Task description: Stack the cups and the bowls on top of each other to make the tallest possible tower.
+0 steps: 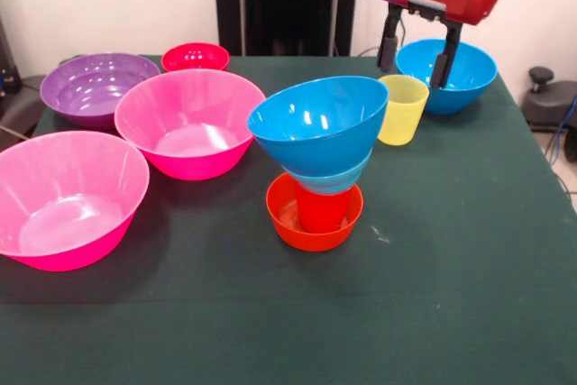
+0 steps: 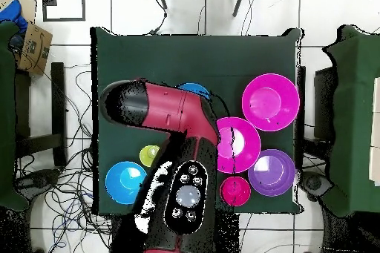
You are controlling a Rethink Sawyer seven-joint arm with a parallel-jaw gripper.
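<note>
End effector (image 1: 420, 53) open, empty, raised over bare cloth beside tower

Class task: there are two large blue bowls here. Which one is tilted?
The large glossy blue plastic bowl topping the tower leans sideways on the stack; the other blue bowl sits level on the table, far behind.

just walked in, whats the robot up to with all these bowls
It is building a tower: a small orange bowl, a red cup, a small light-blue bowl, then a tilted large blue bowl. The open, empty tool hangs above bare cloth beside the tower.
</note>
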